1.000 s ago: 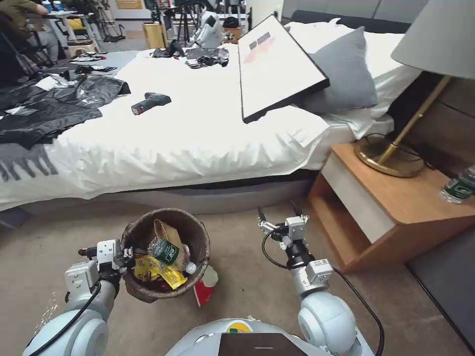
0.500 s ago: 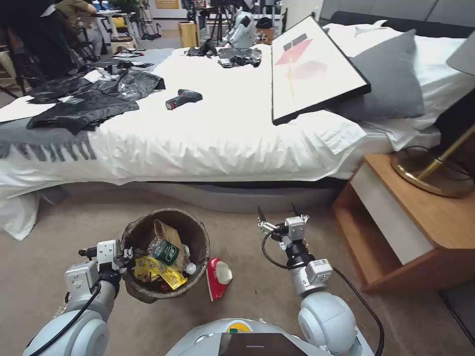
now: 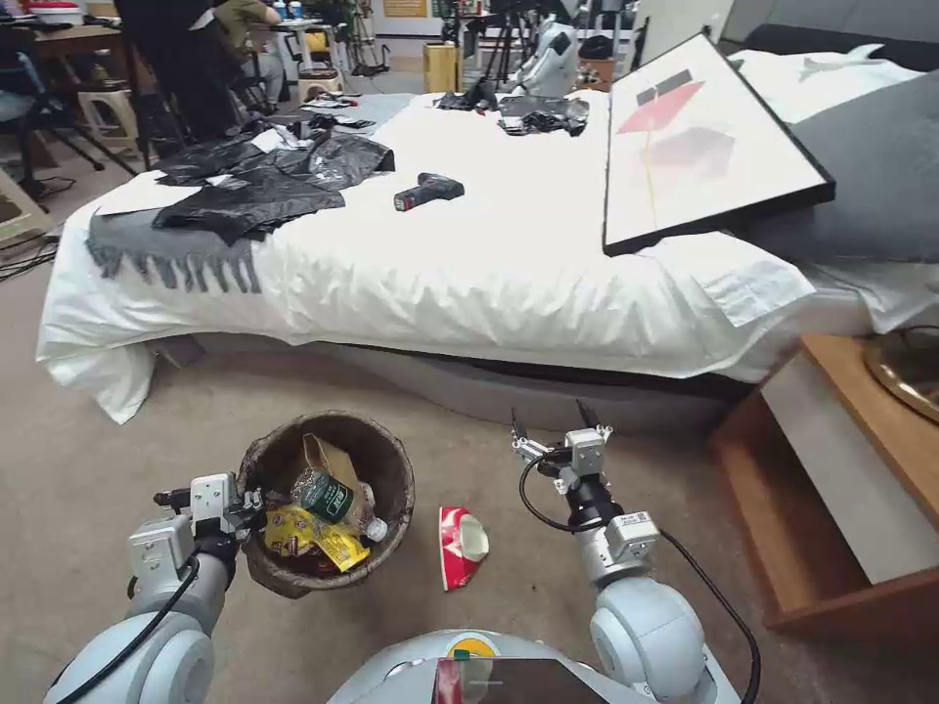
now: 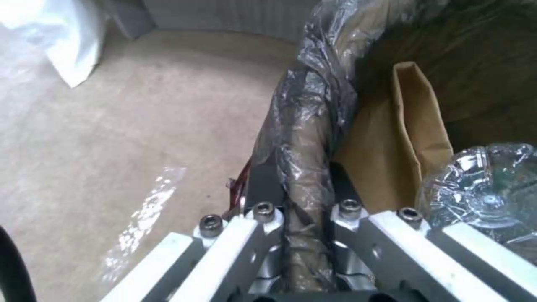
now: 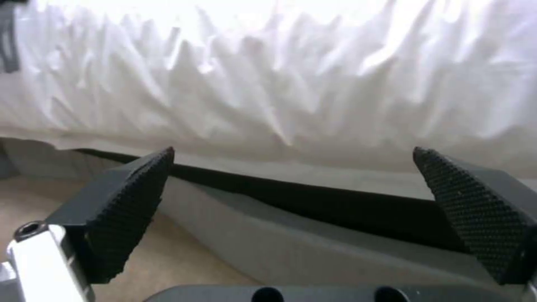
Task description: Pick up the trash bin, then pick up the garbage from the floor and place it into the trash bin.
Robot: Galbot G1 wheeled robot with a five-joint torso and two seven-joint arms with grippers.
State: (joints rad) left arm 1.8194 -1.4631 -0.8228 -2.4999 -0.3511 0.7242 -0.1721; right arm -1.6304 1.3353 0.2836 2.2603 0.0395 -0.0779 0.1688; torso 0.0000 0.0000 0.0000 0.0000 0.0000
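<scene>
Bin held at its rim, one red-and-white packet left on the floor beside it.

The trash bin (image 3: 328,504) is pinched at its bagged rim by the left gripper (image 3: 245,508), on the bin's left side; a brown paper bag (image 3: 331,462), a bottle (image 3: 328,496) and yellow wrappers (image 3: 311,535) are seen inside it. Just right of the bin, a red-and-white packet (image 3: 460,546) lies on the carpet (image 3: 117,460). Further right of the bin, the right gripper (image 3: 548,426) is held with fingers spread, empty, facing the bed (image 3: 469,274). The bin appears lifted, though this cannot be confirmed. The thin rim grip could slip on the loose bag, so the bin might be tipped and the litter spilled.
</scene>
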